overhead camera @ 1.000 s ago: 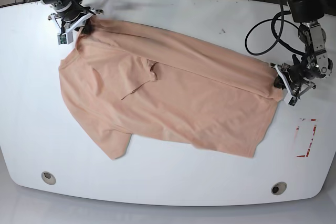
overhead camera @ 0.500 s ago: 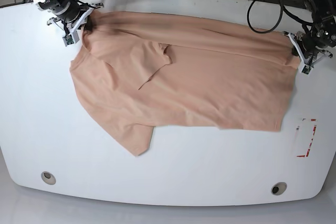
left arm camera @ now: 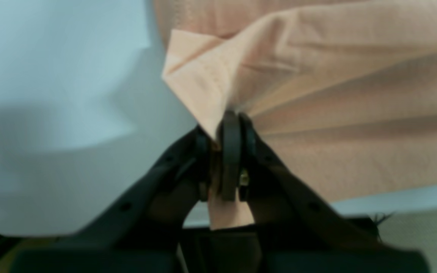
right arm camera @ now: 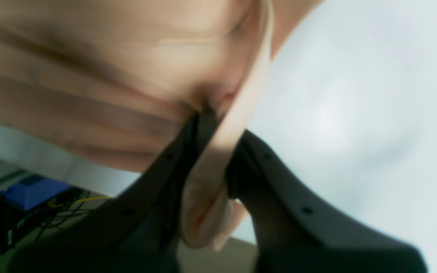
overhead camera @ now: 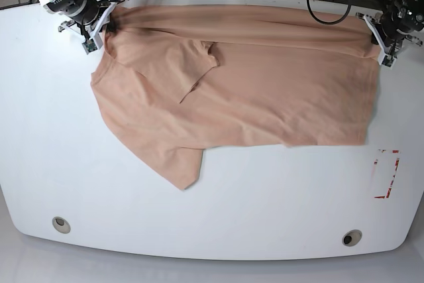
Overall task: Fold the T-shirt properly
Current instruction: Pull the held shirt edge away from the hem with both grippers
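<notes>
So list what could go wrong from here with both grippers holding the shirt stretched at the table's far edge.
1. The left gripper pinches only a thin corner of the T-shirt; it may slip under tension.
2. The right gripper holds bunched cloth at the shoulder end, so layers could release unevenly.
3. One sleeve lies folded over the body and may get trapped as a crease; the top edge sits near the table rim and could slide off.

T-shirt [overhead camera: 265, 91]: plain peach | table [overhead camera: 218, 217]: white | pincers: black
</notes>
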